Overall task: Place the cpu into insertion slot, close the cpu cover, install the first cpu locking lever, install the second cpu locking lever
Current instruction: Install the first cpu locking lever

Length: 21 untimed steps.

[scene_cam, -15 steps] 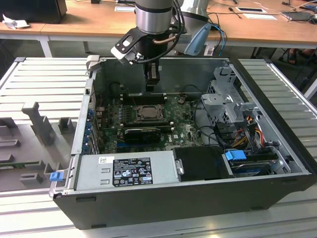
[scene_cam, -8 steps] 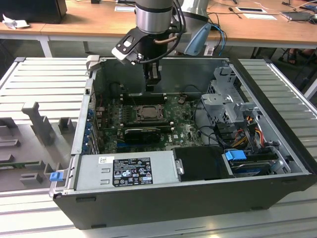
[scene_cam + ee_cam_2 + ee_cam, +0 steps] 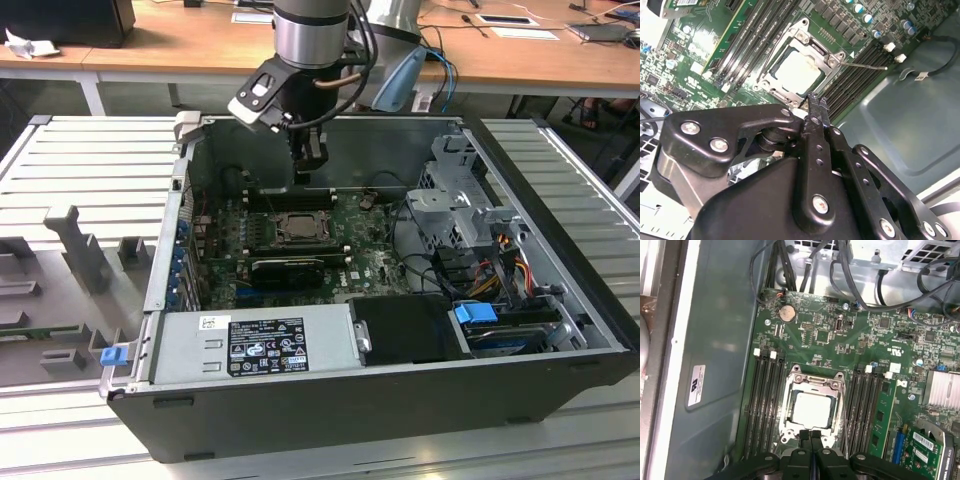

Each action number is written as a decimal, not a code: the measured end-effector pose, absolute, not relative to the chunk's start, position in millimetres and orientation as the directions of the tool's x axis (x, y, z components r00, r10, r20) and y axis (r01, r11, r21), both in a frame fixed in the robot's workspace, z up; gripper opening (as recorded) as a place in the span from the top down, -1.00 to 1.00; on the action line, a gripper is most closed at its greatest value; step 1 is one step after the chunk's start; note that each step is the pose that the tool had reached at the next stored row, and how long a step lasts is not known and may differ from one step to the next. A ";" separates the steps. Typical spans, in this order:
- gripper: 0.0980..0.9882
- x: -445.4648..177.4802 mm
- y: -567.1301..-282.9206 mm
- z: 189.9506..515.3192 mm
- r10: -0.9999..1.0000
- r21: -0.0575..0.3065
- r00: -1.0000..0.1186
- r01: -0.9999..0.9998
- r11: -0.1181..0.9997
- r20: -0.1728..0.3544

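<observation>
Silvery-beige metal marks the cpu, which lies face up and flat in the insertion slot on the green motherboard. The cpu cover is folded down over it, and the chip shows through the central window.

In the exterior view the cpu sits at the centre of the frame, inside the open computer case. The case rests on a ribbed grey worktop. My tool hangs in the upper centre of that frame, just above the socket.

In both wrist views my tool has its two black fingers pressed together with nothing between them. The tips are near the socket's rim; I cannot tell whether they touch it.

In the second wrist view a thin metal lever reaches from one socket corner across the black memory slots.
</observation>
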State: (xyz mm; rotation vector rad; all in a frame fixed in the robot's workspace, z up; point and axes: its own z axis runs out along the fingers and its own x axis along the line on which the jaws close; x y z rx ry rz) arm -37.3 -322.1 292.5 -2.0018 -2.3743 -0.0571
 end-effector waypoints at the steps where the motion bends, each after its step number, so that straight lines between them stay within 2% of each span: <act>1: 0.98 -37.3 -322.1 292.5 0.982 0.005 -0.180 0.984 0.180 0.051; 21: 0.98 -37.3 -322.1 292.5 0.957 0.005 -0.286 0.958 0.286 0.051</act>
